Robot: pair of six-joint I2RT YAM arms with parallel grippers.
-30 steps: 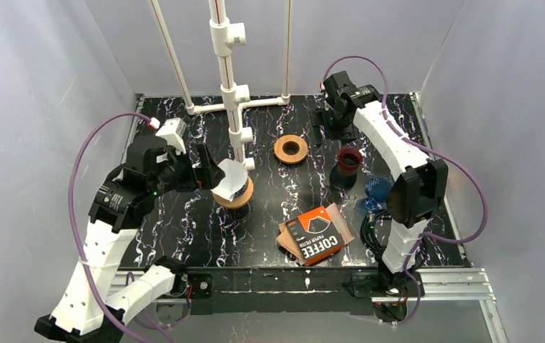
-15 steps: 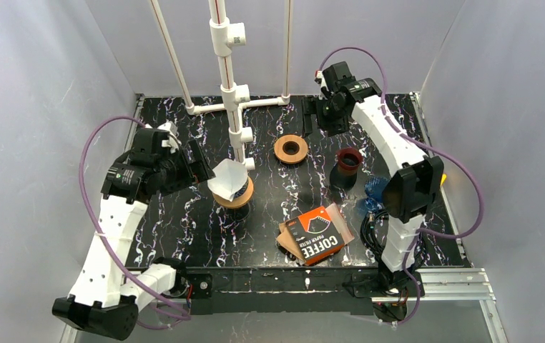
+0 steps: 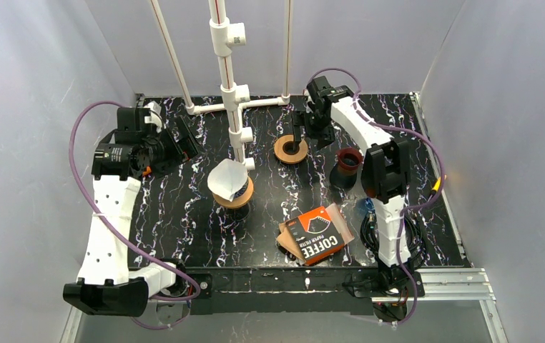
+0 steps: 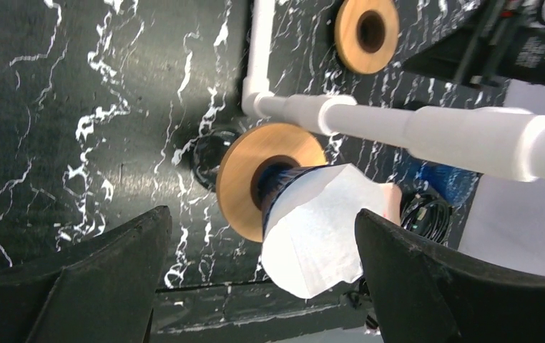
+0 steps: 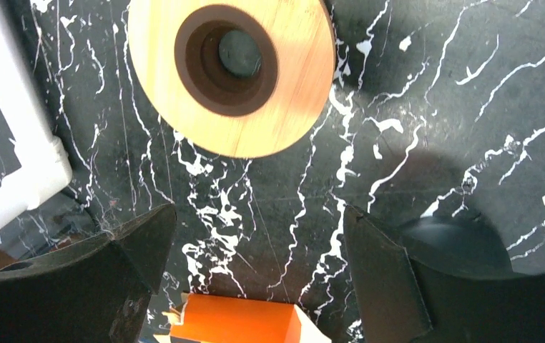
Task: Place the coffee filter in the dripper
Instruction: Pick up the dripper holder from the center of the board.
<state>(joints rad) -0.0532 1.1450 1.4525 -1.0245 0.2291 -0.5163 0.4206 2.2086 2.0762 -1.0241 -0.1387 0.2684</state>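
Coffee filter (image 3: 227,180) sits in the dripper (image 3: 240,196), paper leaning toward the left arm's side — left gripper (image 3: 188,145) is nearer, jaws wide, empty. Right gripper (image 3: 302,134) also wide — over the wooden ring (image 3: 291,148).

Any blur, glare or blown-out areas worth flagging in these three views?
Top external: evenly lit, sharp throughout. Left wrist: white pipe nearly blown out, paper filter bright but readable, left fingers dark and soft. Right wrist: wooden ring slightly soft, right fingers near-black silhouettes.
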